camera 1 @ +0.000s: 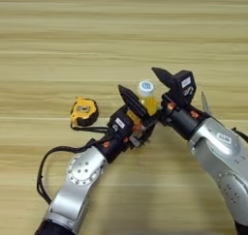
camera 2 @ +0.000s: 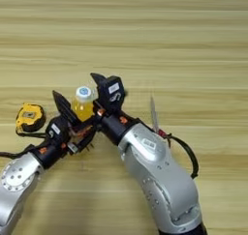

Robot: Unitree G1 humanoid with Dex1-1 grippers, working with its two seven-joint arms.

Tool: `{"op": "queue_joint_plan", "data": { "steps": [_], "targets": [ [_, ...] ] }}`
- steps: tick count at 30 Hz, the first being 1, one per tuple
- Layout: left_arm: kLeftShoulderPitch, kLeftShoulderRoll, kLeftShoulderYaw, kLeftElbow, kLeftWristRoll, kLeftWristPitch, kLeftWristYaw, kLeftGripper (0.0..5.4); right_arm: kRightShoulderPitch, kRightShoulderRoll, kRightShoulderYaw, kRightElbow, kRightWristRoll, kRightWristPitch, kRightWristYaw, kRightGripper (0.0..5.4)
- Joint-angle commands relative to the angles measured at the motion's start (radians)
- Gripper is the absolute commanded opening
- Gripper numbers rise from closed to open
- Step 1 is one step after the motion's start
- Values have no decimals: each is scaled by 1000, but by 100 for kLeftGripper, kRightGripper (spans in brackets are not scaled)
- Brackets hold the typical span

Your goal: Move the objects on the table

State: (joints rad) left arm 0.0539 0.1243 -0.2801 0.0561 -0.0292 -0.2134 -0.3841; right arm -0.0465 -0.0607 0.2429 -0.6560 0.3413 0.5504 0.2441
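On the wooden surface, both grippers' spread jaws flank the orange-juice bottle; we should close squarely, keeping it upright.

A robot test bench, most likely in a lab

A broad light wooden table of plank grain fills the whole view, with no walls or furniture in sight. Two silver robot arms with black cabling reach in from six o'clock. Only odd small items lie on it, such as a tape measure at nine o'clock and a juice bottle at centre.
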Motion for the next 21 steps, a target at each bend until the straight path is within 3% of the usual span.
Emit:
{"op": "queue_joint_plan", "data": {
  "steps": [1,8,12,16,21],
  "targets": [
    [-39,-20,26,3,1,-18,27,342,-17,2,-35,-2,6,-27,-12,540],
    [-65,-32,103,10,2,-41,97,342,-30,-36,-121,64,-81,-132,-51,540],
    [-87,-36,176,12,-14,-65,151,342,-35,-32,-236,158,-62,-185,-75,540],
    [-106,-29,240,30,-15,-90,197,341,-37,-33,-294,243,-62,-234,-78,540],
    [-124,-20,296,59,-2,-106,247,341,-47,-43,-352,372,-105,-320,-111,540]
  ]
}}
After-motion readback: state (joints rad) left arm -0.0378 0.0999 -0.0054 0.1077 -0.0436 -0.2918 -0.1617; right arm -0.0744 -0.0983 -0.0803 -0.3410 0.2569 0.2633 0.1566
